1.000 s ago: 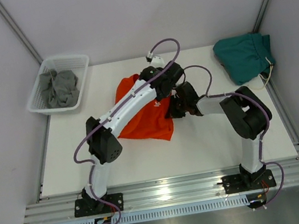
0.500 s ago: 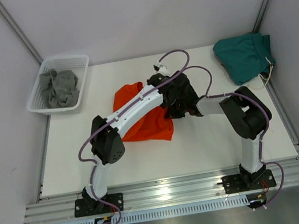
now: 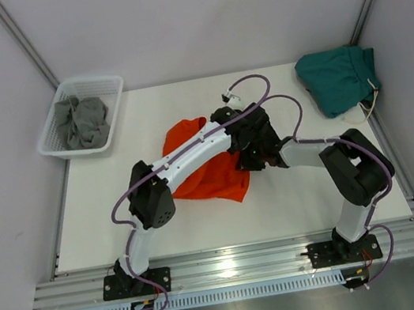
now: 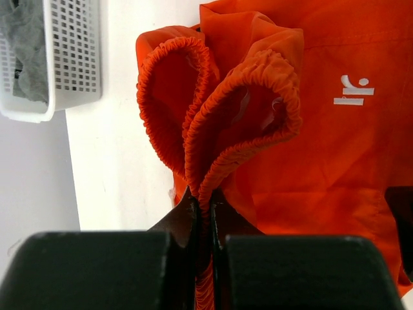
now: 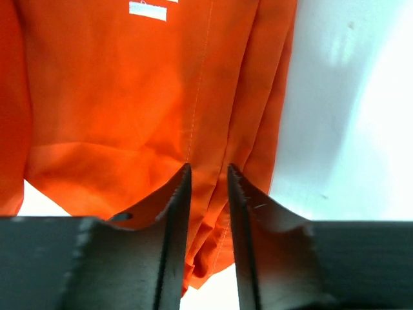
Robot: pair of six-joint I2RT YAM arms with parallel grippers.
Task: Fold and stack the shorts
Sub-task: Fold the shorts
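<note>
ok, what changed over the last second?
Left fingers, shut on the waistband of the orange shorts, carried it right and toward the bases; the cloth dragged along. Right fingers shifted the same way and now stand apart around a folded edge. Teal shorts and basket unchanged.

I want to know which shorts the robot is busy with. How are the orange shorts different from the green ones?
The orange shorts lie in the middle of the white table; the teal-green shorts sit at its far right corner. The left gripper pinches the orange shorts' waistband; nothing touches the teal-green shorts. Both are soft cloth.
</note>
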